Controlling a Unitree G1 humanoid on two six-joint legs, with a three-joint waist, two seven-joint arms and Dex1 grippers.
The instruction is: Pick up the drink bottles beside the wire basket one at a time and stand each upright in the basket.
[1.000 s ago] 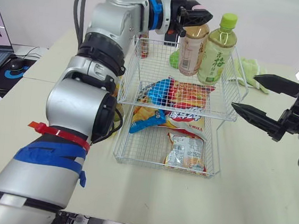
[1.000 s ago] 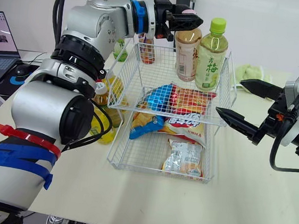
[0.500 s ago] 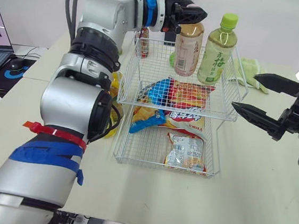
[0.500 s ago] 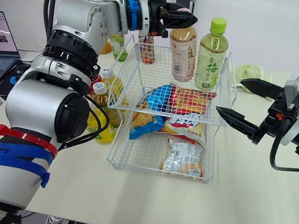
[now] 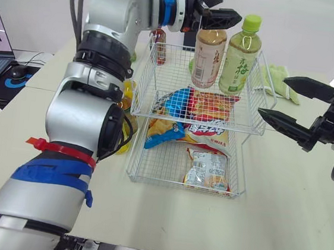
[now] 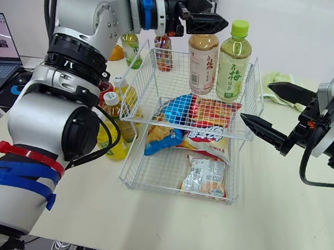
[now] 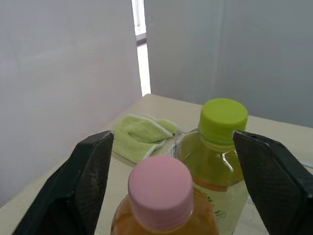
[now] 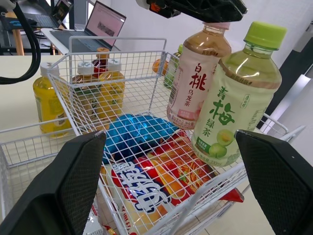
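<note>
1. Bottles outside the basket: several drink bottles, among them a yellow bottle, stand on the table at 9 o'clock of the wire basket, just beside its wall. More stand toward 11 o'clock. None of these is loaded yet.
2. Left gripper: it hovers over the 12 o'clock end of the upper tier. Its fingers are spread wide on either side of the pink cap and touch nothing.
3. Bottles in the basket: the pink-capped bottle stands close to upright in the upper tier. The green-capped bottle stands upright just beside it, at its 3 o'clock. Snack packets lie in the lower tier.
4. Right gripper: it hangs at 3 o'clock of the basket, spread apart and empty.
5. Status (judgement): 2 bottles are placed. The left-side group is left to pick 1 at a time.
</note>
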